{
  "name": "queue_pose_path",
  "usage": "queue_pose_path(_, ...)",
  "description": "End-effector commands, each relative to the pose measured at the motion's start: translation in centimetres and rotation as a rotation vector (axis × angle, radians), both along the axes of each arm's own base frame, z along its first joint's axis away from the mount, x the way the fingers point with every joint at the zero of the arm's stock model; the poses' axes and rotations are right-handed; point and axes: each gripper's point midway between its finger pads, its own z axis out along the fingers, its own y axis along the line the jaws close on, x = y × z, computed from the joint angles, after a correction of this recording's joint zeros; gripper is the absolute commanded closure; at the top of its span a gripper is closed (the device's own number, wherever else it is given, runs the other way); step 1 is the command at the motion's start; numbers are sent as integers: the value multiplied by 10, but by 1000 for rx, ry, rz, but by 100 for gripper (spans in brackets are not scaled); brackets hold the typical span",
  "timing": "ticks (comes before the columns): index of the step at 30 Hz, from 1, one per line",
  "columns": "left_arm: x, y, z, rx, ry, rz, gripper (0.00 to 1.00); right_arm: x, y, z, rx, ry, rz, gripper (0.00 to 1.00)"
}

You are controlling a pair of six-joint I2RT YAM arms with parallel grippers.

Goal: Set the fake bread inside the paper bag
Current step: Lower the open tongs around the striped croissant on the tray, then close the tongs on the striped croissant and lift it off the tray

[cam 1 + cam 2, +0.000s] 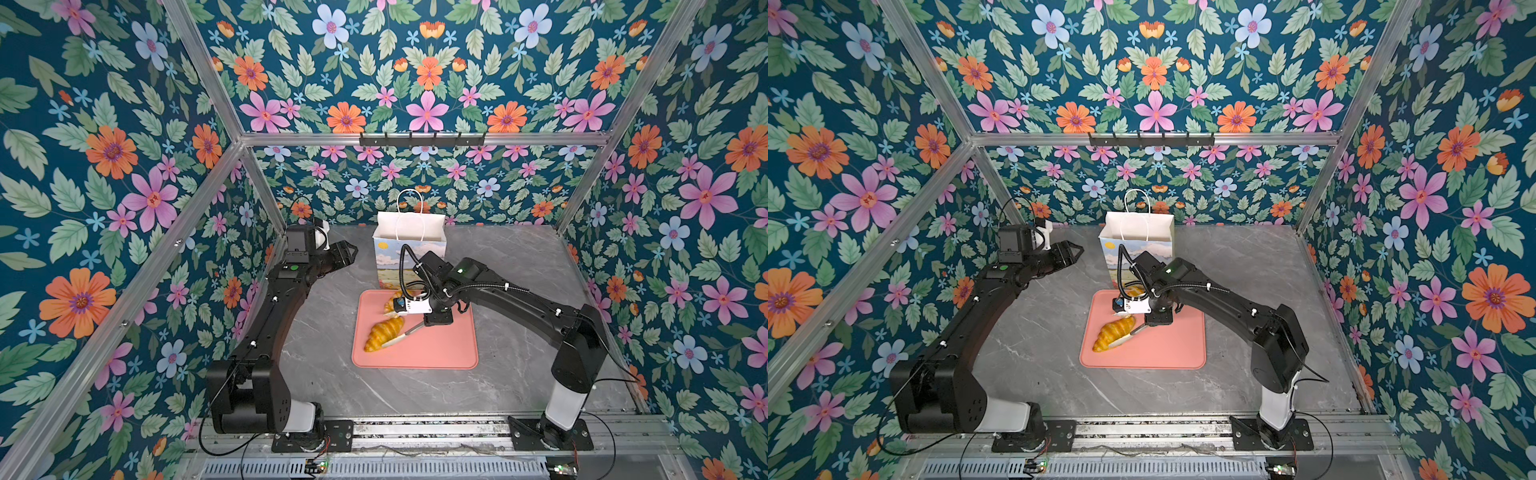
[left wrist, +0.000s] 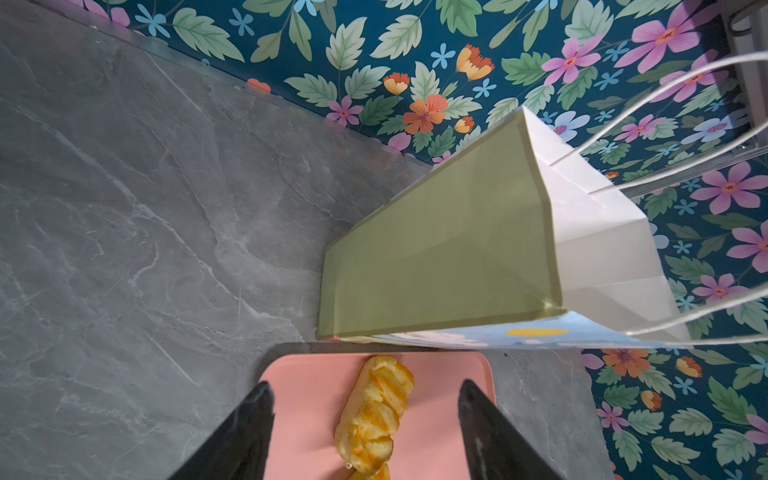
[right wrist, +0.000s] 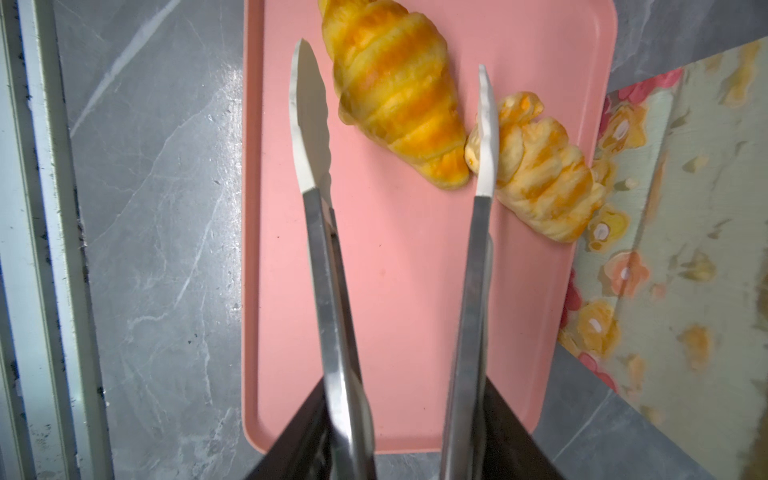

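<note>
The right gripper's [image 1: 436, 318] fingers pinch metal tongs [image 3: 328, 270], whose tips stand apart astride a croissant [image 3: 395, 95] on the pink tray [image 1: 440, 345]. A braided piece [image 3: 540, 174] lies beside it, perhaps touching. The left gripper's [image 1: 348, 250] fingers are spread and empty, near the upright paper bag [image 1: 409, 232] on the tabletop [image 1: 519, 291].
</note>
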Motion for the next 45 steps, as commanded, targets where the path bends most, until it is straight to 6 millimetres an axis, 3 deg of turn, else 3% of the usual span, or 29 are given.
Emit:
queue_pose_path(1, 2, -1, 3, 4, -19, -17, 29, -13, -1, 0, 4, 58, 31, 49)
queue_pose_path(30, 0, -5, 0, -19, -18, -53, 29, 11, 6, -25, -101, 30, -10, 47)
queue_pose_path(45, 0, -1, 8, -19, -31, -45, 29, 4, 9, -20, -84, 37, -12, 57)
